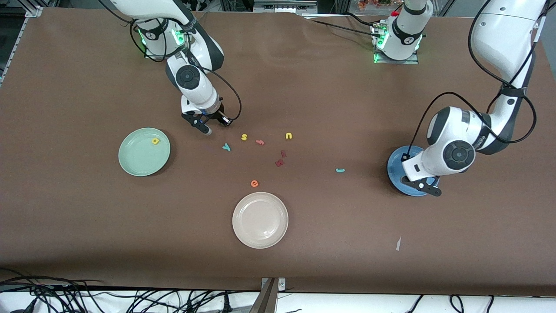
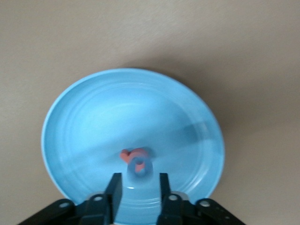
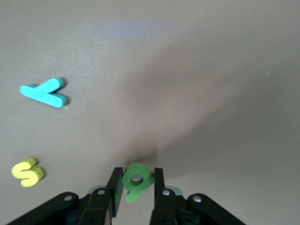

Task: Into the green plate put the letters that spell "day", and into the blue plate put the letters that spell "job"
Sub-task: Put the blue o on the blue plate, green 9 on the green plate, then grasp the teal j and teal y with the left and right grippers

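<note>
**Brown table [image 1: 87, 217]: right claw [image 1: 207, 127] has the "a" [image 3: 137, 180], green plate [image 1: 130, 167] is the target**

Right claw is low over the table's middle strip, on the right arm's half, fingers pressed onto the dark green "a" from both sides. The letter lies flat between them.

The teal "y" [image 1: 226, 147] and yellow "s" [image 1: 244, 137] lie flat just beside it, on the side toward the table's centre. Both are clear of the grip.

The key relation is where the green plate lies from this claw: toward the right arm's end of the table and a bit toward the front-camera edge. It's a short diagonal with nothing in the path. The "d" [image 1: 155, 141] is already in the plate, near its rim. The right arm is clearly the nearer one, and I'd guess lift, then carry.

Left claw [image 2: 139, 185] is over the blue plate [image 2: 70, 117] at the left arm's end, jaws slightly spread. The blue "o" [image 2: 139, 168] sits in the gap, apparently loose, over the pink-red "b" [image 2: 127, 154]. The teal "j" [image 1: 340, 170] is still on the table near that plate.
</note>
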### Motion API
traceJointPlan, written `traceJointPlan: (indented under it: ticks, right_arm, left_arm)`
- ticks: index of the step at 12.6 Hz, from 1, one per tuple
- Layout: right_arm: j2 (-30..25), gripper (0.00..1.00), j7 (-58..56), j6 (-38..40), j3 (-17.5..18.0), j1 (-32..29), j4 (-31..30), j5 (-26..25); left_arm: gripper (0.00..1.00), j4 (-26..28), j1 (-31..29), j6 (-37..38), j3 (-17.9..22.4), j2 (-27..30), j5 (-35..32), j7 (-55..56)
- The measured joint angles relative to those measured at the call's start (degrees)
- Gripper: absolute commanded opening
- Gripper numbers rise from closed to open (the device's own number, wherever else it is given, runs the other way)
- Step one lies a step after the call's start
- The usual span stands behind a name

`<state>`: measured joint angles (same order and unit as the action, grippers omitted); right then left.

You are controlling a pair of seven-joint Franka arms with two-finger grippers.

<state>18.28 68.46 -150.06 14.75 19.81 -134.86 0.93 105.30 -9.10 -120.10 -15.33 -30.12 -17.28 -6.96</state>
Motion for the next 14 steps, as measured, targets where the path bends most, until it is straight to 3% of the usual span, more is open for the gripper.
traceJointPlan:
  ticks: [3,9,10,11,12,13,14]
  right_arm:
    - [-4.23,0.12,-9.37,12.33,-4.47,0.06,4.77,-0.16]
    - [-5.78,0.16,-45.69,15.29,-23.65,-0.29,4.57,-0.14]
    - [-5.24,0.24,-50.62,14.33,-26.09,-0.39,4.4,-0.09]
    - [-4.34,0.4,-54.75,12.85,-28.02,-0.74,4.27,-0.07]
    - [-3.01,0.66,-58.13,10.98,-29.14,-1.69,4.16,0.0]
    - [-1.53,1.0,-61.12,9.17,-29.55,-3.18,4.1,0.22]
    - [-0.46,1.0,-63.38,8.27,-29.62,-4.39,4.08,0.88]
  left_arm:
    - [1.0,-0.93,0.74,-0.26,-0.87,-0.04,0.88,3.24]
    - [1.0,-9.81,13.27,-0.38,-1.42,-5.23,7.26,23.77]
    - [1.0,-11.52,15.28,-0.43,-1.45,-6.64,7.27,27.69]
    - [1.0,-12.93,17.11,-0.54,-1.47,-7.96,7.27,31.2]
    - [1.0,-13.84,18.87,-1.05,-1.48,-9.14,7.27,34.15]
    - [1.0,-14.22,20.2,-2.47,-1.48,-10.14,7.27,36.22]
    - [1.0,-14.24,20.87,-4.27,-1.47,-10.9,7.27,37.25]
